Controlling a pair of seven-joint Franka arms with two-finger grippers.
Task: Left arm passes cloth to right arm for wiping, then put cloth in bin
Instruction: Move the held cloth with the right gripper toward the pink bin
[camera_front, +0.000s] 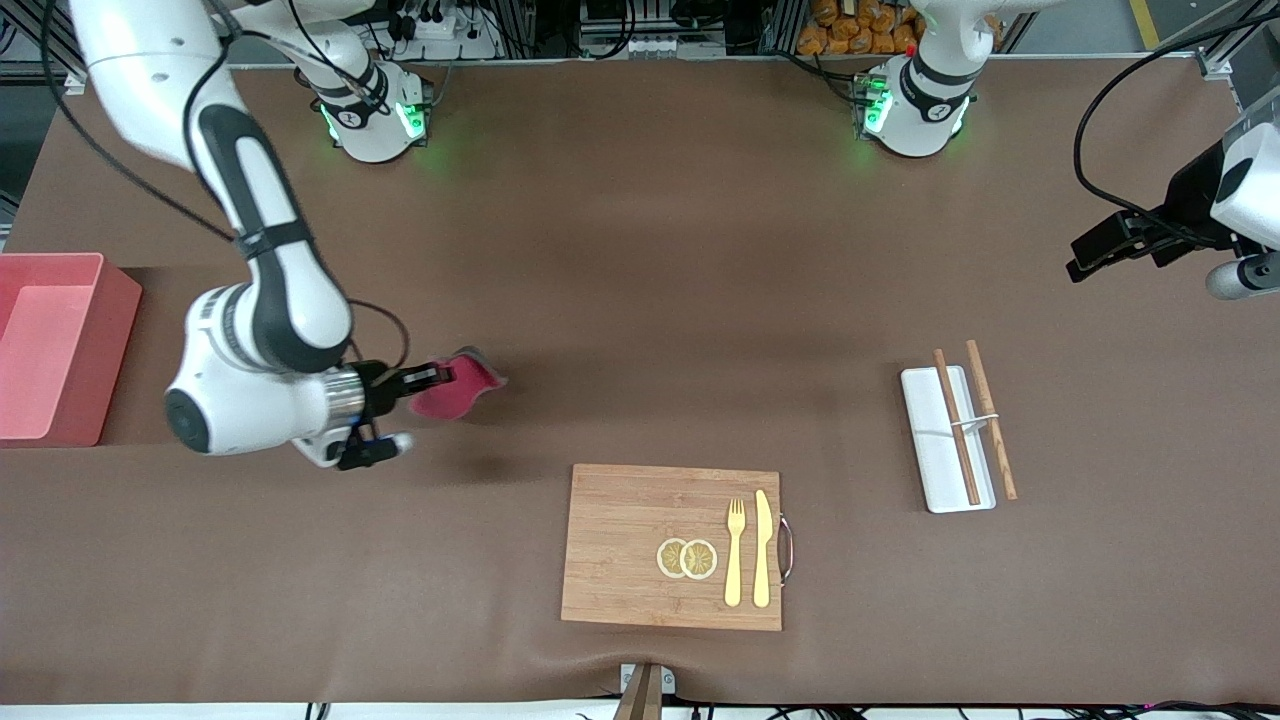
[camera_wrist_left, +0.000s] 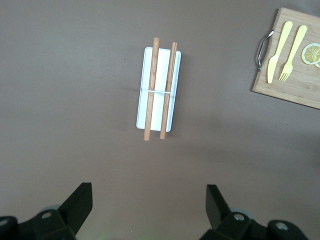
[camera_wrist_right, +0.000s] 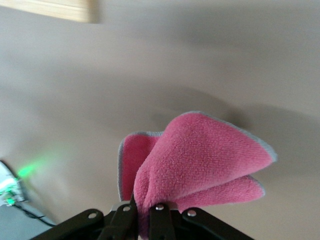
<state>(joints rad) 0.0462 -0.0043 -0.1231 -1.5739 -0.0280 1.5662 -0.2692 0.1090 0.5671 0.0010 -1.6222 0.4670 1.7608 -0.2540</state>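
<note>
The right hand (camera_front: 432, 377) is clamped on the cloth (camera_front: 455, 385), its fingers pinched tight on one folded edge. It hangs in the air over bare tabletop (camera_front: 640, 300), between the bin (camera_front: 100, 300) and the board (camera_front: 620, 540). In the right wrist view the cloth (camera_wrist_right: 200, 160) bulges out from the fingers (camera_wrist_right: 159, 215) in two plush pink lobes with a pale grey rim, and nothing else touches it.

The bin stands at the right arm's end of the tabletop, open-topped and pink, well apart from the cloth.

The left hand (camera_front: 1100, 245) waits, raised over the left arm's end of the tabletop. The left wrist view shows its fingers (camera_wrist_left: 75, 205) spread wide with nothing between them, and below them a white tray (camera_wrist_left: 159, 90) with two chopsticks (camera_wrist_left: 150, 90) lying along it.

In the front view one chopstick lies on the tray (camera_front: 945, 440), the other along its edge toward the left arm's end; a thin band crosses both.

The board lies nearer the front camera than the cloth. On it are two lemon slices (camera_front: 686, 558) touching each other, then a yellow fork (camera_front: 735, 550) and a yellow knife (camera_front: 762, 548) side by side. A metal handle (camera_front: 786, 548) sits on the board's edge just beside the knife.
</note>
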